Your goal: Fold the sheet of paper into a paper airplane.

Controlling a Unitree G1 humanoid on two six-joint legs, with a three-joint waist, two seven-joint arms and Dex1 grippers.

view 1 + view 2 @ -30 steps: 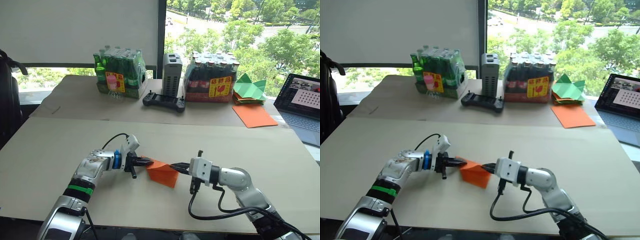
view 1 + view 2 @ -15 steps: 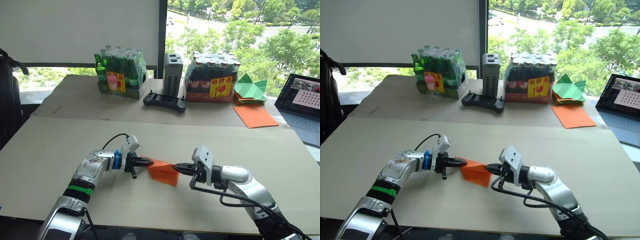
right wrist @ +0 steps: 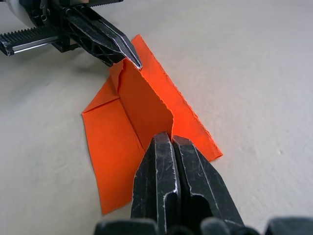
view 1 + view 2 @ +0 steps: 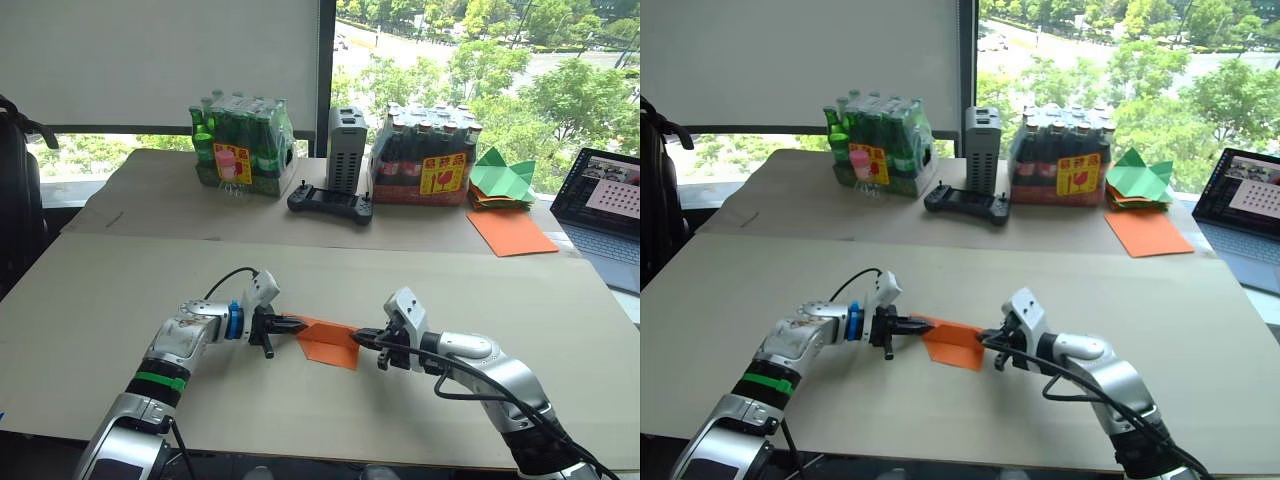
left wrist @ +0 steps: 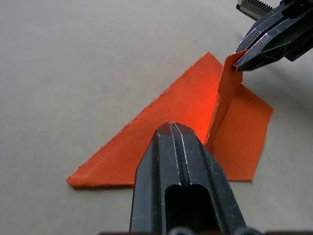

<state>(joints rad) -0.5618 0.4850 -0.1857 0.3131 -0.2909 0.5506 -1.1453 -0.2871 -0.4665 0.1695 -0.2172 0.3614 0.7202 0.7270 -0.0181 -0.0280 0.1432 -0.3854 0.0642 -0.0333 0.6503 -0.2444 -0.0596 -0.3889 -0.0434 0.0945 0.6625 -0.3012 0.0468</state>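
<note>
Orange sheet of paper (image 4: 328, 341), folded to a pointed wedge, lies on the counter (image 4: 420, 280) between both arms. Left gripper (image 5: 172, 128) pinches its raised centre fold at one end, right gripper (image 3: 165, 137) pinches the other end (both pressed together on paper). Wings flat on counter.

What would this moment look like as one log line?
step: folding | left claw: shut on sheet of paper | right claw: shut on it | paper: partly raised off table
</note>
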